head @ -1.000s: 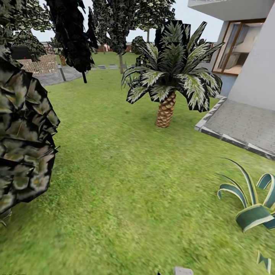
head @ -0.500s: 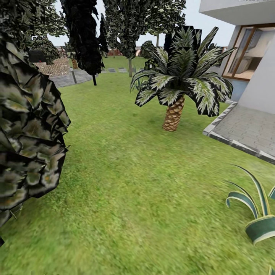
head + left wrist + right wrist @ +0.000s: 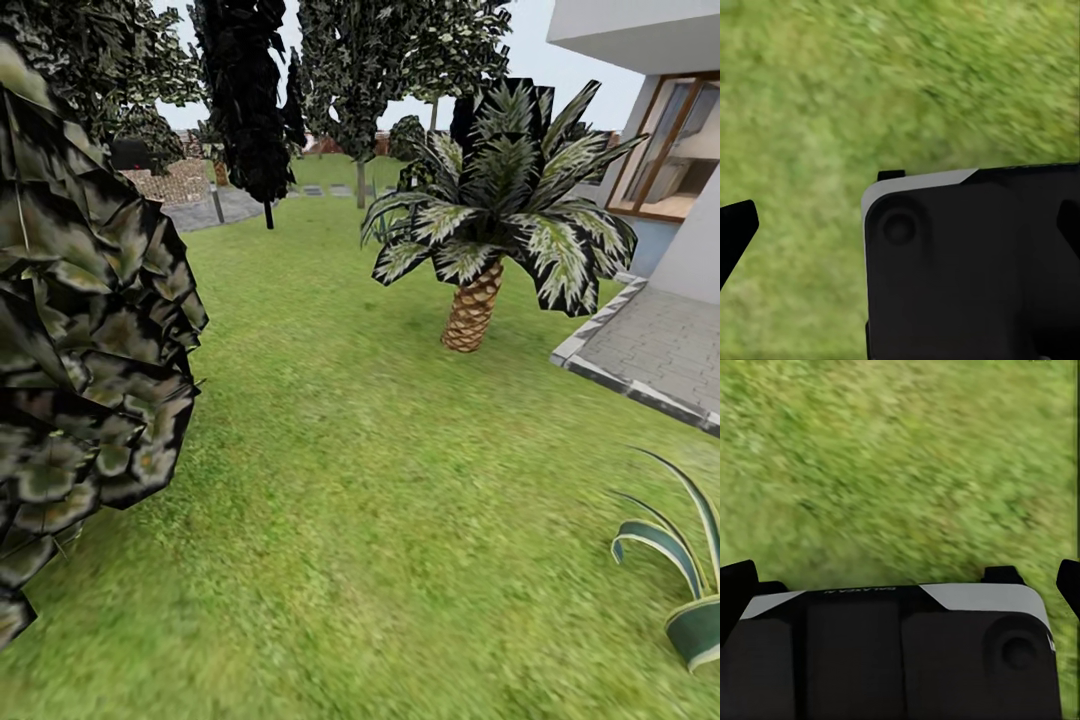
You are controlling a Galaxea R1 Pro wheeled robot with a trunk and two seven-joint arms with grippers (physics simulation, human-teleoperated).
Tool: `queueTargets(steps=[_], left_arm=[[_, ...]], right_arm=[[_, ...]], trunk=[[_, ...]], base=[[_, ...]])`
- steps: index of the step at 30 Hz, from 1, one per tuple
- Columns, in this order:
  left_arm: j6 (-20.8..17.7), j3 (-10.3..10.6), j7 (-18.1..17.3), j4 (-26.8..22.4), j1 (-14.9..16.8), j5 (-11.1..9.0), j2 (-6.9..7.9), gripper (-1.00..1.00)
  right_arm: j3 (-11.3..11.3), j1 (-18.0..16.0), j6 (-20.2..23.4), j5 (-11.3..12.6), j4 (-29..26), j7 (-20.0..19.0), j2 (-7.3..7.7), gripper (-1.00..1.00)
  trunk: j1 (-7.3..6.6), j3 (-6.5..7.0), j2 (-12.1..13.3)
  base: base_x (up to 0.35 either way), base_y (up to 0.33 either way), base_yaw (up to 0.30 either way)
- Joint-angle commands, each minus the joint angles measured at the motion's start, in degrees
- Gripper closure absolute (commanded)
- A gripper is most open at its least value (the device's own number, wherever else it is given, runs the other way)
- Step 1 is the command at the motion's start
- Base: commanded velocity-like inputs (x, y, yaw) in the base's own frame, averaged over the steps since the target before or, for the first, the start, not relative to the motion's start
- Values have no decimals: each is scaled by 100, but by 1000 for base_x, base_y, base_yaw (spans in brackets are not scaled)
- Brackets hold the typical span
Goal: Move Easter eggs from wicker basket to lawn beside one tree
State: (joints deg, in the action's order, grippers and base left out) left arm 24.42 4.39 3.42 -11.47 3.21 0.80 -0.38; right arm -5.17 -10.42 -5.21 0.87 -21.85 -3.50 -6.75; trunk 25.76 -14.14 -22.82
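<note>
Below your wrists, the lawn is running past as blurred green turf, and each wrist camera is looking over a dark block of the robot's own housing at bare grass. In the left wrist view the left gripper is showing dark fingertips at the opposite edges of the picture with nothing between them, so you are carrying it wide apart and empty; the right gripper is sitting the same way, tips far apart over grass, holding nothing. From the head camera, a dense dark crown of angular leaves is crowding your left side close by, while a spiky striped plant is poking in at the near right. Farther on, a short palm with a scaly brown trunk is standing mid-lawn, beside the grey paving and the white house. Beyond that, a small tree with a thin trunk is rising at the lawn's far edge, near a path and a fence too distant to read well. You are apparently travelling through the garden, and the basket and eggs are lying somewhere outside these pictures, so by this evidence the whole job is waiting: finding the basket, lifting out three eggs, and setting them by one tree.
</note>
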Motion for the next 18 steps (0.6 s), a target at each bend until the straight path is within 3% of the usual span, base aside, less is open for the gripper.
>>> queueTargets(steps=[1,13,18], left_arm=[[19,44,36,5,4,8,2,-100],[19,44,36,6,4,8,2,-100],[19,44,36,6,4,8,2,-100]], right_arm=[[-45,-4,-18,9,7,-37,10,-100],[-36,-4,-15,3,13,-36,34,-100],[-22,-4,-15,-5,18,1,25,-100]], trunk=[[3,-8,-10],[3,2,-10],[3,24,-10]], base=[[0,0,19],[0,0,9],[-16,0,126]])
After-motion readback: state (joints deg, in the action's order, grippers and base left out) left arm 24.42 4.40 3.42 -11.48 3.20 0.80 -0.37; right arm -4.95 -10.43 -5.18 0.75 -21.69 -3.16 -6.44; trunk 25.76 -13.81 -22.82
